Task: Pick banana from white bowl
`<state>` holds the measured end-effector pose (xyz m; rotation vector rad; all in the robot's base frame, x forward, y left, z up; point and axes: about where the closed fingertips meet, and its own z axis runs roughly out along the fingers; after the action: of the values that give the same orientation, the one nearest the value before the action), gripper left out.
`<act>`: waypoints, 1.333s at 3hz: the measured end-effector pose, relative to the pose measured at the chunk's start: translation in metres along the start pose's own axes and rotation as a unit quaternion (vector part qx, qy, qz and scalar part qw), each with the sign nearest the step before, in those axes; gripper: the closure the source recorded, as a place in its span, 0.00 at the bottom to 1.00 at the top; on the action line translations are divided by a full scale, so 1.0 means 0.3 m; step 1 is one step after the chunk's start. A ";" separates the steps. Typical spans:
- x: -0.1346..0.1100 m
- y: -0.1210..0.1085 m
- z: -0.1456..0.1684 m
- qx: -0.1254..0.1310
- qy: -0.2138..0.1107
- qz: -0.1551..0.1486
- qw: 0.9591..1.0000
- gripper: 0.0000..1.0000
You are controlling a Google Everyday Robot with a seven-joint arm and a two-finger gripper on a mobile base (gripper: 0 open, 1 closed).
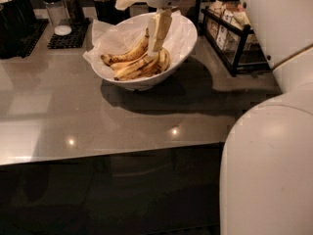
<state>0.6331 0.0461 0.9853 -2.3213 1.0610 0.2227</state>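
Camera view, one white bowl (146, 83), about four bananas (134, 66) inside, jaws over them, grip unclear.

Glossy white rounded arm shells (268, 173), pale cream jaws inside white bowl (188, 45)

A glossy grey countertop (98, 116) is seen carrying a large white round bowl (142, 82), lined with crinkled paper, near its back edge. A black mesh mat (73, 35) is laid left of the bowl, and a black wire rack (239, 48) of packets is set to its right. The cream gripper (159, 33) is held over the bowl, pointing down into it.
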 end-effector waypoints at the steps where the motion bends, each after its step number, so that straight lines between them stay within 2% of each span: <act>1: 0.000 0.000 0.000 0.000 0.000 0.000 1.000 0.27; 2: 0.020 0.003 0.054 -0.006 -0.016 0.008 1.000 0.11; 4: 0.078 0.036 0.166 -0.029 -0.052 0.031 0.998 0.17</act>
<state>0.6451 0.0534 0.9310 -2.3014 1.0888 0.3995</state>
